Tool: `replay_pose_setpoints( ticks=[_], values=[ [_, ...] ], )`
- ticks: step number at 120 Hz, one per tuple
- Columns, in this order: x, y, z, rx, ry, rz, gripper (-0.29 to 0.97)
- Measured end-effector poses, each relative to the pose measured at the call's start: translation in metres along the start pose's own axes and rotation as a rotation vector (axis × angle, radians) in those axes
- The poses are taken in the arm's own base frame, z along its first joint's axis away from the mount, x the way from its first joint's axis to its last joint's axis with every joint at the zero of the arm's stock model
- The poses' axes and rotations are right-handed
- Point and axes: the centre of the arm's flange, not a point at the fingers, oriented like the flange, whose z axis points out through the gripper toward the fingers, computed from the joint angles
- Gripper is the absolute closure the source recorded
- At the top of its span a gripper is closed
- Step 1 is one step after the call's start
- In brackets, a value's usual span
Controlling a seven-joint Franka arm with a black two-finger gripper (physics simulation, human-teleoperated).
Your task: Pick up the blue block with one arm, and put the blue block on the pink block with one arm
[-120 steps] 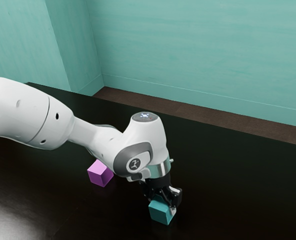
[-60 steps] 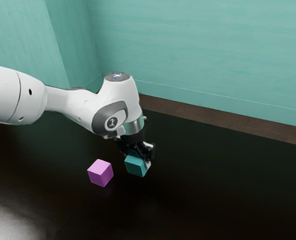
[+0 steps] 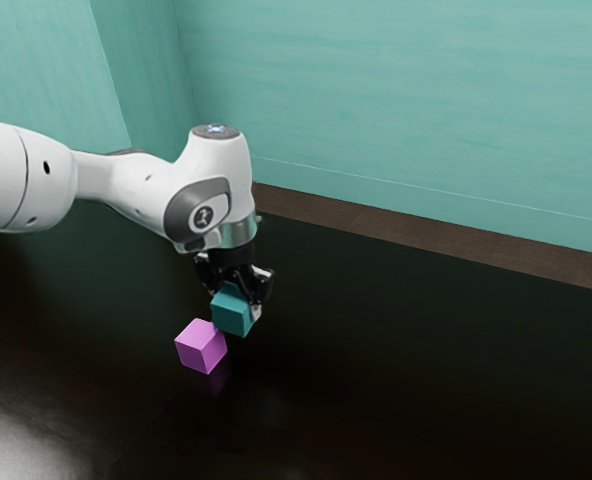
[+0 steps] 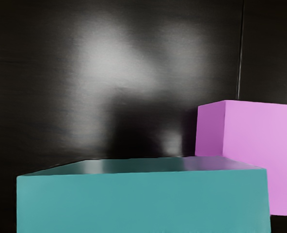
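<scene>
Swung toward the exterior view's left since half a second ago: gripper (image 3: 238, 292), clamped on blue block (image 3: 233, 313), aloft just right of and above pink block (image 3: 200, 346). Not yet centred over it; if released here, likely to clip an edge and tumble onto table (image 3: 426, 380).

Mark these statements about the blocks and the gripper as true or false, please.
1. The gripper is shut on the blue block. True.
2. The blue block rests on top of the pink block. False: the gripper holds it above the table, off to one side of the pink block.
3. The pink block lies on the dark table. True.
4. The wall behind the table is red. False: it is teal.
</scene>
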Motion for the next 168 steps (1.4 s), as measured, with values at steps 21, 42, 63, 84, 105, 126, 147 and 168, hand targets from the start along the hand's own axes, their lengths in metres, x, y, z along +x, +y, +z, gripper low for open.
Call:
replay_pose_setpoints(
  ticks=[21,42,63,84,105,126,147,168],
  values=[
    [-0.004,0.017,-0.010,0.009,-0.031,-0.032,0.31],
    [0.006,0.034,-0.012,0.018,-0.043,-0.058,0.31],
    [0.014,0.042,-0.008,0.021,-0.048,-0.068,0.31],
    [0.032,0.048,-0.007,0.031,-0.045,-0.072,0.31],
    [0.040,0.056,-0.008,0.036,-0.047,-0.083,0.31],
    [0.046,0.061,-0.024,0.050,-0.071,-0.088,0.31],
    [0.053,0.064,-0.002,0.041,-0.032,-0.093,0.31],
    [0.053,0.066,0.010,0.034,-0.018,-0.099,0.31]
  ],
)
